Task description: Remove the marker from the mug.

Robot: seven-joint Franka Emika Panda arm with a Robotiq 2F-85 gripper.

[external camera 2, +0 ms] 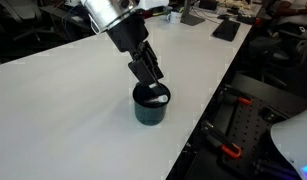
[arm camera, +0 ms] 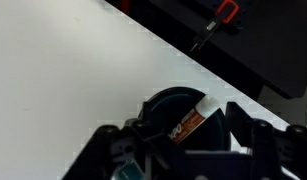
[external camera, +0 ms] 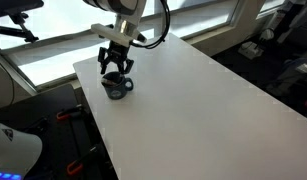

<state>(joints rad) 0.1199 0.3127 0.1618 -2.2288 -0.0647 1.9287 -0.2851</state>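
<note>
In the wrist view the gripper point(arm camera: 188, 158) fills the bottom edge with its jaws standing wide apart, one of its fingers point(arm camera: 118, 150) to each side, and nothing looks pinched between them. The marker point(arm camera: 193, 120) sits right in that gap, just ahead of the fingertips. Its long axis runs on a slant from lower left to upper right across the frame, and its pale end rests toward the far rim of the mug point(arm camera: 163, 103). So the thing to be taken lies straight below the open jaws, not off to a side. My judgement is that the coming move turns on whether the jaws close across that slanted body and not along it. Only this view shows the lean and the printed band on the marker. In both exterior views the gripper point(external camera: 115, 65) point(external camera 2: 148, 75) hovers right over the mug point(external camera: 117, 90) point(external camera 2: 150, 110), its tips at or just inside the rim. In an exterior view the marker point(external camera 2: 159, 98) is no more than a pale patch in the mug's mouth. Those views add what the wrist camera cannot: the mug stands upright near one corner of the white table point(external camera: 213, 100), with bare tabletop stretching away behind it
</note>
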